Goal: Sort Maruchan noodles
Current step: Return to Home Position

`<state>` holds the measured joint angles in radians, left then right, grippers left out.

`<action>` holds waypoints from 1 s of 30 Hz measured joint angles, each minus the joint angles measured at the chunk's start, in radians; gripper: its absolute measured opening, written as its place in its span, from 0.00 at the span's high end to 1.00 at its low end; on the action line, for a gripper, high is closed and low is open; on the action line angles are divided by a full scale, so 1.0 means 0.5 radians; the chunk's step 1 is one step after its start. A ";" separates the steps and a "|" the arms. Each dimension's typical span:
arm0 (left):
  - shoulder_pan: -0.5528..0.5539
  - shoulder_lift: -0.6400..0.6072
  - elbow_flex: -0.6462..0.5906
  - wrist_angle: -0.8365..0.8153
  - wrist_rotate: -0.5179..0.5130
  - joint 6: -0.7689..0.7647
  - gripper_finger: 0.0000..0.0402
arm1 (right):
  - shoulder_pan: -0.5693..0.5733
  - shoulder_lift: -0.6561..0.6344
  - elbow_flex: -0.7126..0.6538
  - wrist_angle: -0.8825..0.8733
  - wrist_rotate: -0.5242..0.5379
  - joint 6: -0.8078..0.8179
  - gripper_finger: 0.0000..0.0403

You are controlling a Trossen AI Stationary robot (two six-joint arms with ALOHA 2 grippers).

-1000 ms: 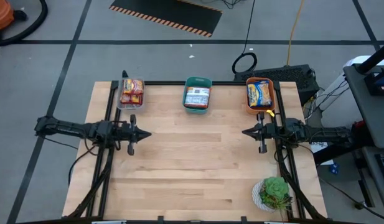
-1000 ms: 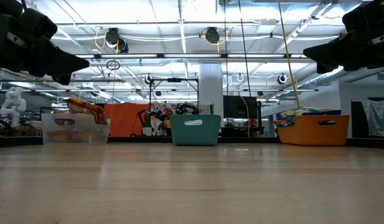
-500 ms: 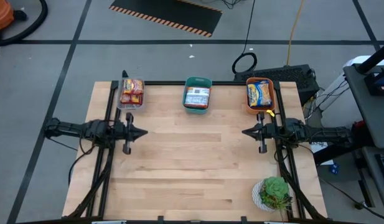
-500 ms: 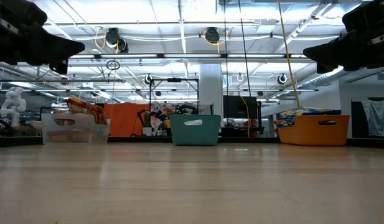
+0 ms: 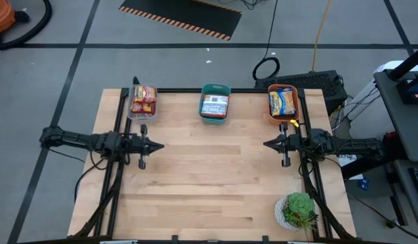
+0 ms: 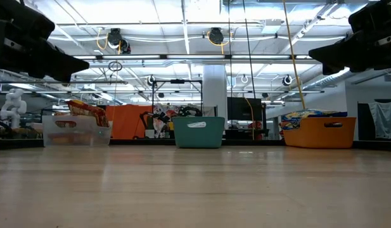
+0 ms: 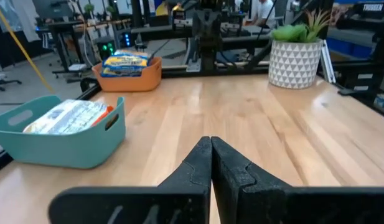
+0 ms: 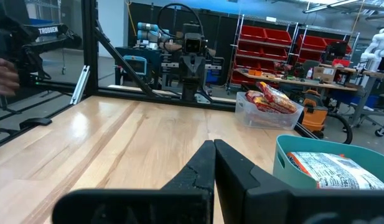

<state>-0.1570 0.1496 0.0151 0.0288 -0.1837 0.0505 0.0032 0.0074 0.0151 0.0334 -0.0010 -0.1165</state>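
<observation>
The Maruchan noodles lie sorted in three bins along the table's far edge. Red packets (image 5: 143, 99) fill a clear bin (image 8: 252, 116) at the left. Blue-white packets (image 5: 214, 105) fill a teal bin (image 7: 86, 149) in the middle. Yellow-blue packets (image 5: 282, 102) fill an orange bin (image 6: 319, 133) at the right. My left gripper (image 5: 160, 144) hovers shut above the table's left side and points toward its middle, holding nothing. My right gripper (image 5: 266, 144) hovers shut at the right side and faces it, also holding nothing.
A green potted plant (image 5: 298, 209) in a white patterned pot stands at the near right corner. Bare wooden table top (image 5: 209, 176) stretches between the two grippers and toward the near edge. Black frame rails (image 5: 117, 183) run along the table's left and right sides.
My left gripper has drawn back a little toward the table's left edge, then come forward again to about where it was. It has stayed shut throughout. The packets and bins have not moved.
</observation>
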 joint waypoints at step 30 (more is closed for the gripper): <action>-0.006 0.026 -0.008 0.088 -0.003 -0.324 0.99 | 0.001 0.000 -0.001 0.000 -0.001 0.000 1.00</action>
<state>-0.1599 0.1627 0.0110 0.0729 -0.1851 -0.1112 0.0036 0.0074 0.0147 0.0334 -0.0013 -0.1165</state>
